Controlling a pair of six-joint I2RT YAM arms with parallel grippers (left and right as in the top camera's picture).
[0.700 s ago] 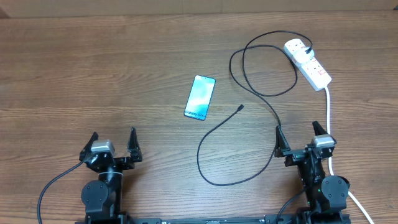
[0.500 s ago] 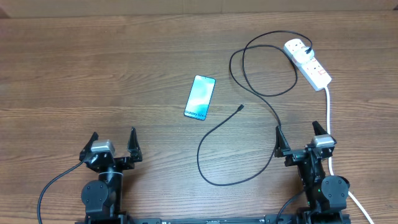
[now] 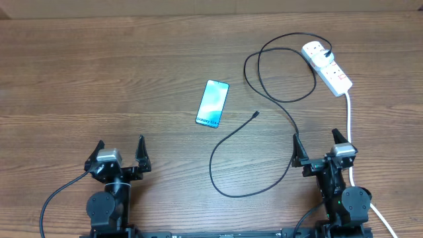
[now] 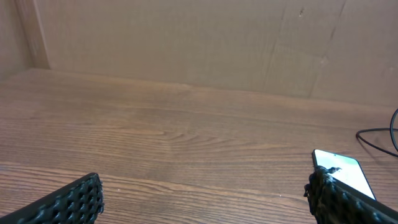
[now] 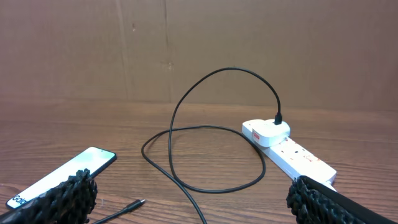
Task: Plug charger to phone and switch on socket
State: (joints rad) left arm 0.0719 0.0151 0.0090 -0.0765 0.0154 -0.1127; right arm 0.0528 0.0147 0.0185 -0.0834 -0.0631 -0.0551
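Phone (image 4: 345, 173) partly behind left jaws

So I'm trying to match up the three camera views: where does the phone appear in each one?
Overhead: the phone lies near mid-table, just above the picture's centre.
Left wrist: the phone is at lower right, its near end hidden.
Right wrist: the phone is at lower left, lying diagonally.
Shared landmark: the charger cable, to the phone's right in every view.

Lit phone (image 3: 213, 102) lies flat — charger (image 5: 233, 70) plugged into socket (image 3: 328, 66), tip nearby.
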